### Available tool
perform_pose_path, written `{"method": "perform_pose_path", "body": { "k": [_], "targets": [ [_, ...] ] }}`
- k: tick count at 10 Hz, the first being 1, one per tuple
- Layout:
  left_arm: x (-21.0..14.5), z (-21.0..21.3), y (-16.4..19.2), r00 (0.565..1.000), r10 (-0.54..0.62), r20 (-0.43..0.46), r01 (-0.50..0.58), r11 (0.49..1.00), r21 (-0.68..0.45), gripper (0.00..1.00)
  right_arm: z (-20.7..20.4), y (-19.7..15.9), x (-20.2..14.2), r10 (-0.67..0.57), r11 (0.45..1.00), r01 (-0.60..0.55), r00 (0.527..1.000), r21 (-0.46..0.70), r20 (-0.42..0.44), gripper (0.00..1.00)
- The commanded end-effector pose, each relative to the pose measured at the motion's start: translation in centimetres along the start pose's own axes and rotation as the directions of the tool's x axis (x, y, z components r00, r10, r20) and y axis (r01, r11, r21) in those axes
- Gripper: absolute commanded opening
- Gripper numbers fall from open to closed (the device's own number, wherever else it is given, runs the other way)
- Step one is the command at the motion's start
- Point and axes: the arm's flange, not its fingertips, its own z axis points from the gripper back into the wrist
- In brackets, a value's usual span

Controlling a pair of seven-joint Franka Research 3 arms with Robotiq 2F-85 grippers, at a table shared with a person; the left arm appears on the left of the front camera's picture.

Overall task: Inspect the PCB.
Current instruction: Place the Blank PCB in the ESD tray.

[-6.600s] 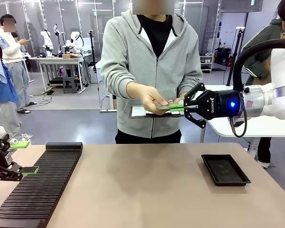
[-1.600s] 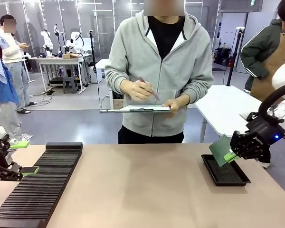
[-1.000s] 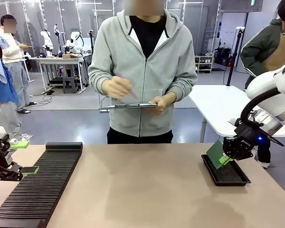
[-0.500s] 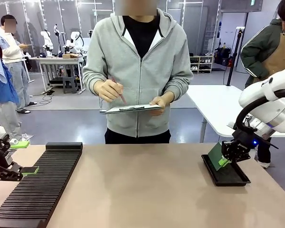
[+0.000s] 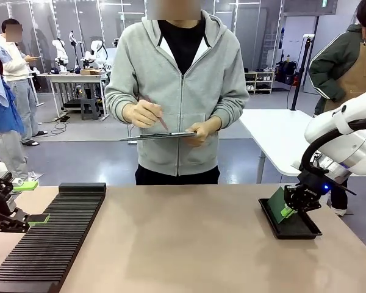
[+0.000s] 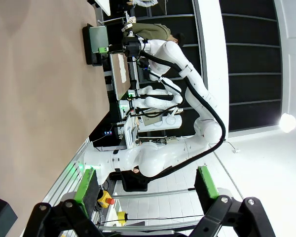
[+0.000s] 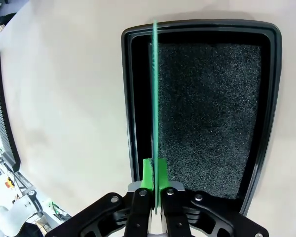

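The PCB (image 5: pixel 277 202) is a thin green board, tilted on edge over the shallow black tray (image 5: pixel 305 231) at the table's right. My right gripper (image 5: pixel 287 209) is shut on its lower end. In the right wrist view the PCB (image 7: pixel 154 94) shows edge-on as a thin green line above the tray (image 7: pixel 202 28) and its dark foam lining, pinched between the green pads (image 7: pixel 147 174) of my right gripper (image 7: pixel 155 173). My left gripper (image 5: pixel 36 201) stands open at the table's far left, nothing between its fingers; its open green pads (image 6: pixel 87 183) show in the left wrist view.
A long black ribbed rack (image 5: pixel 52 235) lies along the table's left side. Across the table a person in a grey hoodie holds a clipboard (image 5: pixel 158 136) and a pen (image 5: pixel 161 124). A white table (image 5: pixel 280 137) stands behind at the right.
My right gripper has carried the PCB from the person's hand down to the black tray, sinking lower over it in the last second. The person now writes on the clipboard. The left arm stayed still.
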Motion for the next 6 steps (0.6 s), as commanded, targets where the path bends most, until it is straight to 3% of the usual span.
{"method": "perform_pose_path", "body": {
  "k": [1,6],
  "targets": [
    [-0.2,-0.1,0.0,1.0,-0.013,-0.001,0.013,1.0,-0.001,1.0,-0.5,-0.3,0.0,-0.009,1.0,0.01,1.0,-0.027,0.013,0.13],
    [-0.2,-0.1,0.0,1.0,-0.013,-0.001,0.013,1.0,-0.001,1.0,0.2,0.1,-1.6,-0.001,0.994,0.008,0.998,-0.113,0.064,0.61]
  ]
}}
